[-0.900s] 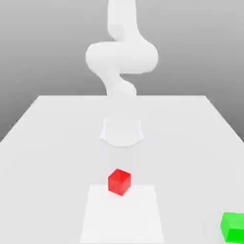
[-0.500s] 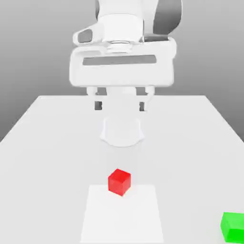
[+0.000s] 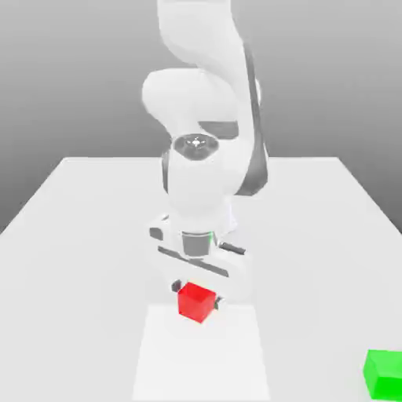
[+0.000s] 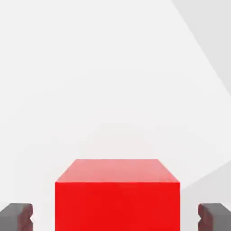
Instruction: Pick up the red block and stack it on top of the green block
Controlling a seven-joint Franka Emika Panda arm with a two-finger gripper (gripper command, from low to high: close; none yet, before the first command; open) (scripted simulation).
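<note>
The red block (image 3: 196, 302) sits on the white table (image 3: 78, 235), at the far edge of a paler square patch. My gripper (image 3: 197, 295) has come down over it and stands open, one finger on each side of the cube. In the hand view the red block (image 4: 117, 196) lies between the two dark fingertips (image 4: 16, 216), with a clear gap on each side, so nothing is gripped. The green block (image 3: 385, 374) rests on the table at the near corner on the exterior view's right, far from the gripper.
A paler square patch (image 3: 200, 357) marks the table near its front edge. The arm's white links (image 3: 200, 180) rise just behind the red block. Open table surface lies between the two blocks.
The hand has dropped from high above the table down to the red block, and its fingers now straddle the cube. Neither block has moved.
</note>
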